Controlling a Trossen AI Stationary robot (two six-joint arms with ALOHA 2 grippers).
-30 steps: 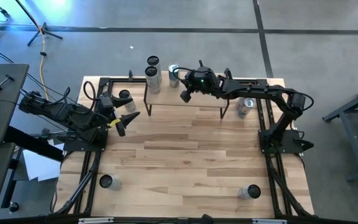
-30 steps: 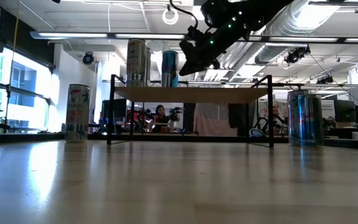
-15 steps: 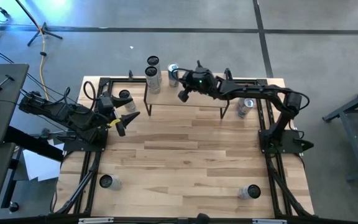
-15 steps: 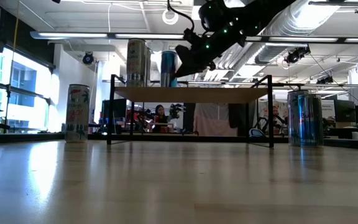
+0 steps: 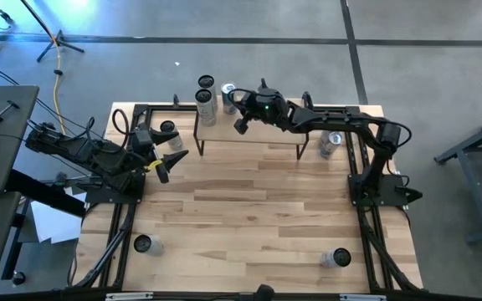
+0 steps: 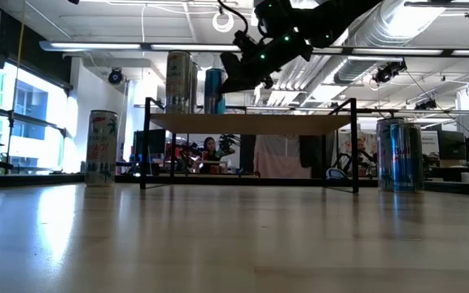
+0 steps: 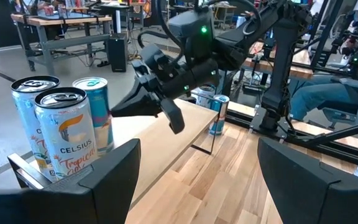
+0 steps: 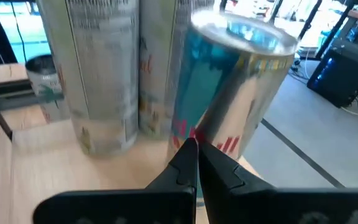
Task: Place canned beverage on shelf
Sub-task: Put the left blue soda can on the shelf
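Observation:
The shelf [image 5: 258,138] stands at the table's far middle. At its far left corner stand two silver cans [image 5: 205,104] [image 7: 61,134] and, beside them, a blue canned beverage [image 5: 229,90] [image 6: 214,91] [image 7: 95,115], all upright. My right gripper [image 5: 236,100] [image 7: 115,112] is shut and reaches over the shelf from the right, its tips at the blue can. My left gripper [image 5: 174,159] waits open at the table's left, level with the shelf, holding nothing. My right gripper presses its shut fingertips [image 8: 190,149] against the blue can's side wall [image 8: 213,130], about halfway up. The fingers come from the table's right, slanting a little downward. The can stands upright on the shelf board.
Single cans [image 5: 167,130] stand on the table left of the shelf and near both near corners [image 5: 145,244] [image 5: 337,257], and two together right of it. Black frame rails [image 5: 124,226] run along both table sides. The table's middle is bare wood [image 5: 249,209].
My right gripper, shut throughout, has moved over the shelf toward the table's left and far edge and has tipped slightly. The blue can has slid upright along the shelf, closer to the two silver cans.

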